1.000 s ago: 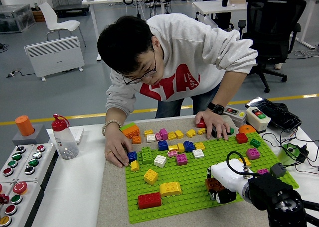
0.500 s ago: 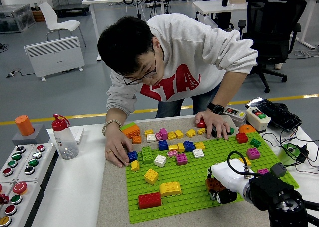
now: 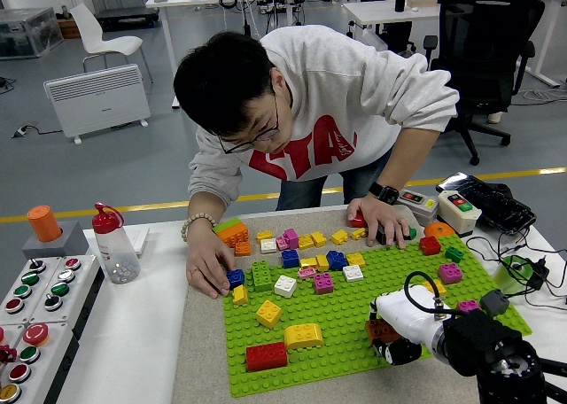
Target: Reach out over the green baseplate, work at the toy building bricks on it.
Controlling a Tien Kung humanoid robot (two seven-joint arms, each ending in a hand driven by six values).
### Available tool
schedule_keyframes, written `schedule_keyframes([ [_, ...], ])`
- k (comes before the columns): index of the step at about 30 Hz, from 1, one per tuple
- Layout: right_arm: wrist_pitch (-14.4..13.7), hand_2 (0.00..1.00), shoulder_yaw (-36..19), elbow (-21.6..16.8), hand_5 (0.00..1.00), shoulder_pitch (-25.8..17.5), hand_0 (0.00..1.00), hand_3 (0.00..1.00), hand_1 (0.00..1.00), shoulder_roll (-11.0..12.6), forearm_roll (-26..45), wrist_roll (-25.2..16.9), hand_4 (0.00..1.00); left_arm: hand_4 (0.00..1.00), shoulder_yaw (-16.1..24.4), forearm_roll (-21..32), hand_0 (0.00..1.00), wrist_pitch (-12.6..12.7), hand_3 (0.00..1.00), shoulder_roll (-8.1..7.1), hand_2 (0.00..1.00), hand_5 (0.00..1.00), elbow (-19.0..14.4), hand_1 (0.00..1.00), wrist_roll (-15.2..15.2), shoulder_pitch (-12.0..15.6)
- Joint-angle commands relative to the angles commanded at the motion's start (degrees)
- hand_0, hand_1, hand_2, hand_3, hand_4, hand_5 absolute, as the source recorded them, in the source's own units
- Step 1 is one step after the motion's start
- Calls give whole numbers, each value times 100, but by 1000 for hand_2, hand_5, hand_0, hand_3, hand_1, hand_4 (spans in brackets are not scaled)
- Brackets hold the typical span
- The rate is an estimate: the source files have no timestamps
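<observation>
Over the green baseplate [image 3: 354, 333], right hand [image 3: 390, 333] grasps a brown brick [image 3: 379, 330]; sweatshirt print partly readable.

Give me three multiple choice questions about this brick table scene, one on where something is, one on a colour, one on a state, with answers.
1. Where is the red brick on the baseplate?
A. Near left corner
B. Far right corner
C. Centre

2. What colour is the bottle cap?
A. Blue
B. Red
C. Green

3. What is the person's hand at the baseplate's left edge doing?
A. Raised well above the table
B. Holding the bottle
C. Fingers down on a blue brick

Answers:
1. A: it sits near the baseplate's near left corner, left of the yellow rounded brick.
2. B: the cap and spout are red.
3. C: the fingertips press at the blue brick. The other hand rests at the far edge, and the robot's right hand is over the right side.
</observation>
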State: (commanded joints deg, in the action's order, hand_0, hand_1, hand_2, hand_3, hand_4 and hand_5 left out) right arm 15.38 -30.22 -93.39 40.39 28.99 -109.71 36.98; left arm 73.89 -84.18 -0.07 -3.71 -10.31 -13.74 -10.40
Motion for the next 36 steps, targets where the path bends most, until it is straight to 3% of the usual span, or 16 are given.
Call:
schedule_keyframes([
  [36, 0, 871, 67, 97, 266, -6, 924, 530, 838, -13, -2, 0, 518, 283, -6, -20, 652, -5, 561, 11, 670, 998, 0, 692, -10, 34],
])
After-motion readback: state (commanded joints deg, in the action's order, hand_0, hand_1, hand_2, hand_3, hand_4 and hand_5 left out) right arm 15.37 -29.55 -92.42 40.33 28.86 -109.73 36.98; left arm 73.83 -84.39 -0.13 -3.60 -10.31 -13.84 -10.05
